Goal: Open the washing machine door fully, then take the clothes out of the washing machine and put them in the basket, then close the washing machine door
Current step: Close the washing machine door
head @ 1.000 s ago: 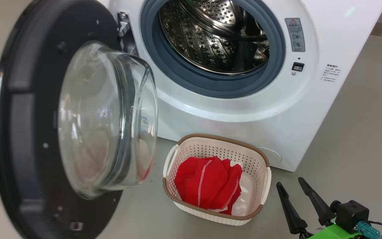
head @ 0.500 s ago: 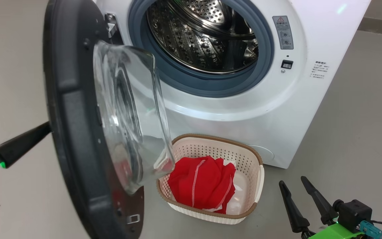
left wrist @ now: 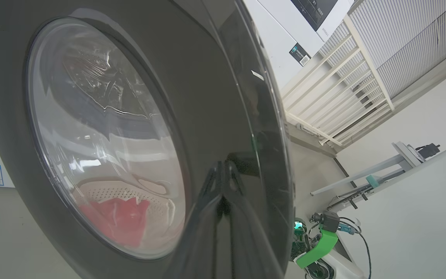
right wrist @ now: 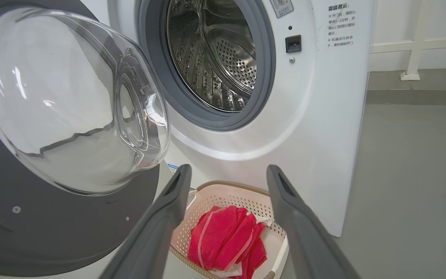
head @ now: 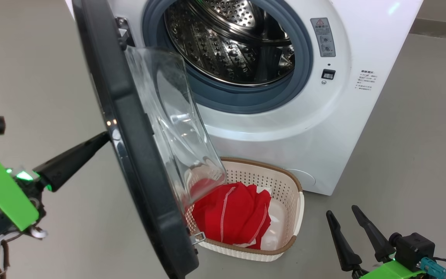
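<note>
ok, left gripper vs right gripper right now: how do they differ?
Grip: left gripper shut, fingers together; right gripper open, fingers apart.
Contact: left gripper tips meet the black outer face of the washing machine door; right gripper touches nothing, off to the right of the basket.
Both: long dark fingers, green mounts.

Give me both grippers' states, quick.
Left gripper: shut, holding nothing, fingertips against the round, glossy black-rimmed washing machine door.
Right gripper: open, empty.

Drum mouth (head: 238,42) clear from front; half-open washing machine door (head: 130,128) overhangs basket's (head: 269,166) left end; floor (head: 401,155) right of basket free.
</note>
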